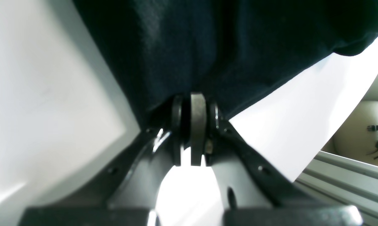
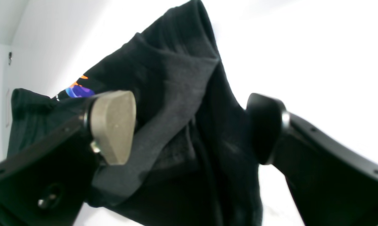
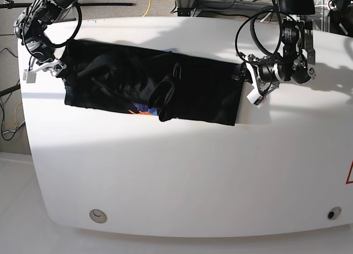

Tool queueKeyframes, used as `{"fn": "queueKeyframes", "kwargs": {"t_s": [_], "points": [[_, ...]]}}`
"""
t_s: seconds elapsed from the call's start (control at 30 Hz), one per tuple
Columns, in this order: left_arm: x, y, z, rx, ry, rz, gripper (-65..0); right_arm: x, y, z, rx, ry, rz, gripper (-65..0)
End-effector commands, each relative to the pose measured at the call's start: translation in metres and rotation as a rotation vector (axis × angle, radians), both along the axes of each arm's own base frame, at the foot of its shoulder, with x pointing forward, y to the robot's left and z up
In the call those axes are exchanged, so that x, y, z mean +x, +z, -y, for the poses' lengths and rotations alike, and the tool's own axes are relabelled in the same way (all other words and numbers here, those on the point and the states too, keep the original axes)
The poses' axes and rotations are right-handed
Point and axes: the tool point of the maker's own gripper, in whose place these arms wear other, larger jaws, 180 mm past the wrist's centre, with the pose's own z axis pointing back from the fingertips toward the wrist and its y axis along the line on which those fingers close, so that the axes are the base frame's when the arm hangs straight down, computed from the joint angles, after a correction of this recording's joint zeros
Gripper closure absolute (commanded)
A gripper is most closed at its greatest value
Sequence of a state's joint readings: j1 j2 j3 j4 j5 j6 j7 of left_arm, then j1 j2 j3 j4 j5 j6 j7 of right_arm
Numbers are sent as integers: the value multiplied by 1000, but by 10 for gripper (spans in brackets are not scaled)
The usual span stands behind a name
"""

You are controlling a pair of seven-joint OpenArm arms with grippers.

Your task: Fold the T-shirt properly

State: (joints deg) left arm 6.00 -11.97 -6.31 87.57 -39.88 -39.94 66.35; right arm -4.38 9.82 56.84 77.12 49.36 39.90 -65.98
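The T-shirt lies stretched along the tabletop's far edge. The left gripper is clamped on its end; the right gripper stands wide apart around the cloth. If the left one pulls alone, the bunched middle could wrinkle more.

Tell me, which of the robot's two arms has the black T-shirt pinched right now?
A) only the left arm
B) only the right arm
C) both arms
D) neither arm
A: the left gripper has its jaws shut on the T-shirt edge, while the right gripper has its jaws wide apart, gripping nothing.
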Motion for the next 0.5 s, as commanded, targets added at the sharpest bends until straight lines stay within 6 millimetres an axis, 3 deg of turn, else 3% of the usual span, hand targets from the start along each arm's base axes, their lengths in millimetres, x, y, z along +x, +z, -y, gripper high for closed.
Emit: {"fn": "queueKeyframes", "kwargs": {"t_s": [0.0, 0.47], "points": [[6, 8, -1, 4, -8, 31, -17, 0, 1, -2, -4, 7, 1, -533], [6, 6, -5, 15, -3, 26, -14, 0, -12, -27, 21, 75, -32, -528]]}}
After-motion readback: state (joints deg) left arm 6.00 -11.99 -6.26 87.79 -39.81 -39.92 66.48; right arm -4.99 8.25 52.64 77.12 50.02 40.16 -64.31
